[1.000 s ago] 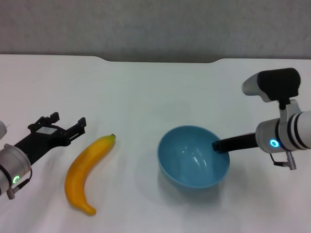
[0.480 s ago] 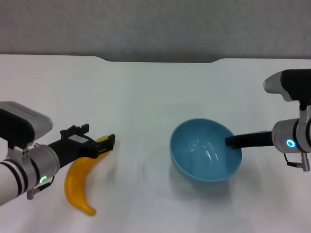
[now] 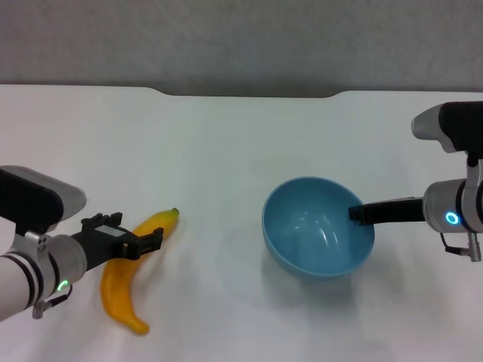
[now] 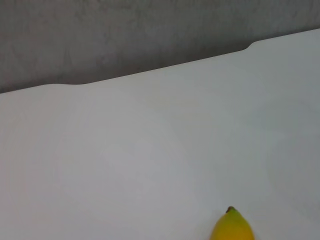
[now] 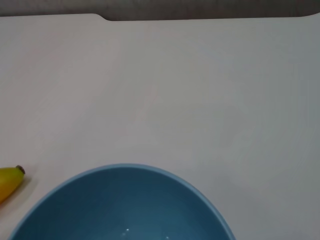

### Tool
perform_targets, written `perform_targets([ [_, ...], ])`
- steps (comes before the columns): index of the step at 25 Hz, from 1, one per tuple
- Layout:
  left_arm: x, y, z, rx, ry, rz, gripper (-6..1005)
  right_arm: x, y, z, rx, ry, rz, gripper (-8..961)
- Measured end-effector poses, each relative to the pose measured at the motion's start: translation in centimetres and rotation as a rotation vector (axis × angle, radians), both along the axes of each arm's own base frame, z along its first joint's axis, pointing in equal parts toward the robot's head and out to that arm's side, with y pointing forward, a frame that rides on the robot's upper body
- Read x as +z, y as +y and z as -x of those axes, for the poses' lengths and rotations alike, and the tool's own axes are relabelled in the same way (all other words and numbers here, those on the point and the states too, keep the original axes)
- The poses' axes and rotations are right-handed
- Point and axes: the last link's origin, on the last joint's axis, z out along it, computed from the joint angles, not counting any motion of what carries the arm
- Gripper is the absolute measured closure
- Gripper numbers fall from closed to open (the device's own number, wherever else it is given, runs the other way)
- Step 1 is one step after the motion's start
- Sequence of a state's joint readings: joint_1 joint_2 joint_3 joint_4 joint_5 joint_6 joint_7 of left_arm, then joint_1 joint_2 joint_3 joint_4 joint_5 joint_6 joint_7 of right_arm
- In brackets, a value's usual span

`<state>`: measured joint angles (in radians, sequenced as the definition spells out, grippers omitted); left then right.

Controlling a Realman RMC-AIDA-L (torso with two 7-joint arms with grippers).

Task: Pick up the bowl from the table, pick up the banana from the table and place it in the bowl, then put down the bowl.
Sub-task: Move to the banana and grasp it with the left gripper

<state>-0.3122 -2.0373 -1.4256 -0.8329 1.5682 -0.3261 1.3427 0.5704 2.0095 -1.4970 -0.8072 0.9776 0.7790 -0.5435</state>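
The light-blue bowl (image 3: pixel 313 241) hangs tilted a little above the white table (image 3: pixel 226 143), with its shadow beneath it. My right gripper (image 3: pixel 355 214) is shut on the bowl's right rim. The yellow banana (image 3: pixel 121 290) lies on the table at the front left, stem tip pointing towards the far side. My left gripper (image 3: pixel 139 240) is low over the banana's upper half, its fingers open on either side of it. The left wrist view shows only the banana's tip (image 4: pixel 231 229). The right wrist view shows the bowl's inside (image 5: pixel 120 205) and the banana's tip (image 5: pixel 9 181).
The table's far edge has a shallow notch (image 3: pixel 249 94) in front of a grey wall. Bare tabletop lies between the banana and the bowl.
My left gripper has swung in from the left and come down over the banana. My right gripper has carried the bowl up and to the right, then held it nearly still.
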Motion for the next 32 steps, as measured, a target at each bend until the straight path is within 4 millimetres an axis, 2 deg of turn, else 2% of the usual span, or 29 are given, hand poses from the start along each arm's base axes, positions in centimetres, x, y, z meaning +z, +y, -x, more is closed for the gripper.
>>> perform_targets([
  [13, -0.8, -0.6, 0.7, 0.033, -0.004, 0.051, 115, 0.1, 0.1, 0.3, 0.011, 0.003, -0.005, 884],
  [29, -0.7, -0.8, 1.8, 0.066, 0.013, 0.047, 123, 0.4, 0.0, 0.6, 0.025, 0.011, -0.011, 866],
  [32, -0.6, -0.8, 1.8, 0.066, 0.014, 0.046, 193, 0.5, 0.0, 0.6, 0.023, 0.012, -0.011, 863],
])
